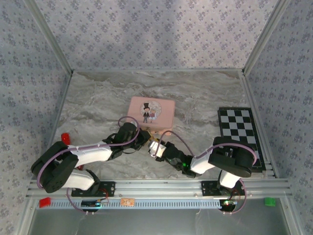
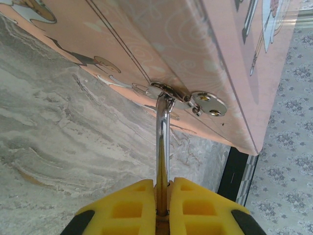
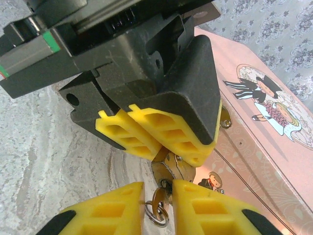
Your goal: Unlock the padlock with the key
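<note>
The small brass padlock (image 3: pixel 182 165) hangs by its silvery shackle (image 2: pixel 163 137) from the hasp (image 2: pixel 168 92) on the front of the pink tin (image 1: pixel 150 111). My left gripper (image 2: pixel 163 183) is shut on the padlock body, and its yellow fingers (image 3: pixel 161 132) reach in from above in the right wrist view. The silvery key (image 3: pixel 158 200), with its ring, sits in the keyhole at the padlock's bottom end. My right gripper (image 3: pixel 159 185) stands around the key head, with a narrow gap on the left side. Both grippers (image 1: pixel 143 138) (image 1: pixel 155 148) meet just in front of the tin.
A black and white chessboard (image 1: pixel 239 129) lies at the right of the marble table. A small red block (image 1: pixel 65 137) sits by the left arm. On the front rail are a red piece (image 1: pixel 45 201) and a green piece (image 1: pixel 269 201).
</note>
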`<action>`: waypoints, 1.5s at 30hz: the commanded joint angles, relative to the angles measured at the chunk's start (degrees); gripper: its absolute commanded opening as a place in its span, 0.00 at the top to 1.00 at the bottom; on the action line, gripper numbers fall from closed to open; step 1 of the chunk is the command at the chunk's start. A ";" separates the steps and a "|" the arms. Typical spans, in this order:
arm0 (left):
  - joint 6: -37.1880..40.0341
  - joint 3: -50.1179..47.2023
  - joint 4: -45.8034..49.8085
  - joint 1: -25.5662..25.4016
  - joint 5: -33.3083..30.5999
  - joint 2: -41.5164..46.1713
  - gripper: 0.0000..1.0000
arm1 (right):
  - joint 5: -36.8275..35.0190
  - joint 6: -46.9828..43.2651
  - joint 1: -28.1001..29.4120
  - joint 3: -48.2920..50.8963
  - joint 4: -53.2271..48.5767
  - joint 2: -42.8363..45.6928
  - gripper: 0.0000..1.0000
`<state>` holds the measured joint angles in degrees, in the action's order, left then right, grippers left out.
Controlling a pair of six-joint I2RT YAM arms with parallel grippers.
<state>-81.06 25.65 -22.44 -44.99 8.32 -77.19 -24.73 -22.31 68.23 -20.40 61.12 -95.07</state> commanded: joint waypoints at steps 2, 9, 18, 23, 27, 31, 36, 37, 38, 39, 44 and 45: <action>0.81 0.32 -3.05 0.47 -0.40 1.98 1.00 | -1.42 0.86 -0.27 0.30 1.37 -0.59 0.80; 0.81 0.35 -3.16 0.51 -0.49 1.87 1.00 | -2.16 1.59 -0.20 1.10 1.00 -0.30 0.82; 0.90 0.12 -3.23 0.48 -0.32 2.32 1.00 | -2.36 2.31 -0.33 0.67 0.20 -0.53 0.85; 0.81 -0.16 -3.58 0.45 -0.32 2.31 1.00 | -1.61 3.70 -0.46 -0.20 -1.05 0.21 0.88; 0.77 -0.42 -4.12 0.48 -0.41 2.40 1.00 | 0.27 8.73 -1.80 -0.90 -3.92 3.02 0.91; 0.90 -0.34 -5.02 0.40 -0.40 2.63 1.00 | 1.44 16.03 -3.26 -2.44 -8.96 5.85 0.95; 1.08 -0.33 -6.24 0.35 -0.58 2.65 1.00 | 2.05 27.77 -4.75 -4.31 -13.68 8.24 0.96; 1.08 -0.31 -6.44 0.39 -0.60 2.62 1.00 | 2.09 30.91 -5.14 -4.82 -15.00 8.60 0.96; 1.14 -0.31 -6.46 0.40 -0.64 2.49 1.00 | 2.15 34.27 -5.50 -5.31 -16.58 9.04 0.97; 1.23 -0.26 -6.46 0.36 -0.67 2.49 1.00 | 2.17 37.06 -5.77 -5.47 -17.19 9.31 0.97; 1.34 -0.20 -6.70 0.43 -0.67 1.73 1.00 | 2.70 51.17 -6.63 -5.11 -17.99 9.22 0.98; 1.34 -0.17 -6.83 0.40 -0.58 1.51 1.00 | 3.43 53.86 -6.89 -4.73 -17.72 9.09 0.98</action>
<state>-81.08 25.12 -26.09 -44.56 6.63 -76.49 -18.31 18.52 63.37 -24.14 44.31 -86.87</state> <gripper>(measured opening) 0.106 0.049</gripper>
